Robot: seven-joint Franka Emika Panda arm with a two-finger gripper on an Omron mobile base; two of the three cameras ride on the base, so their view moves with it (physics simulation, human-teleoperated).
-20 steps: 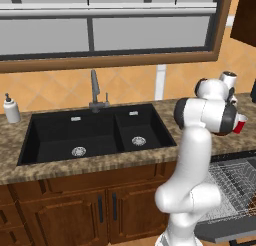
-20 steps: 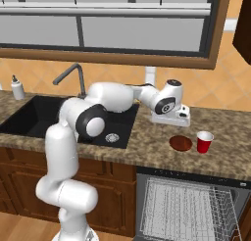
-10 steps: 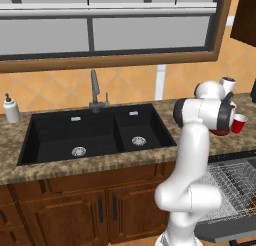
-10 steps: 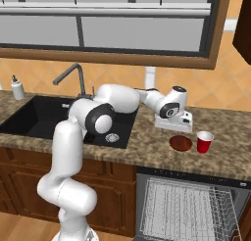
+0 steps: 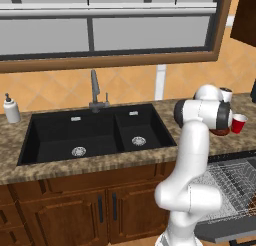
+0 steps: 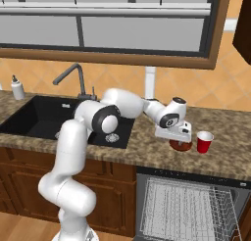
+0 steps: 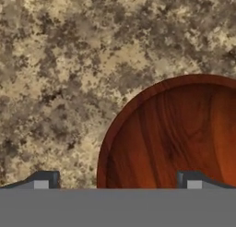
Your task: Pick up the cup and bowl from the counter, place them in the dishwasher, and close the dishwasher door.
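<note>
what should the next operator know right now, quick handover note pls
Hand: open, holding nothing, low over the bowl, one fingertip outside the rim and one inside.
Bowl and cup both stand on the counter, cup just right of the bowl.
Dishwasher open, rack bare as far as can be seen.
Done: nothing loaded.
Left: load bowl and cup, shut the door.
</note>
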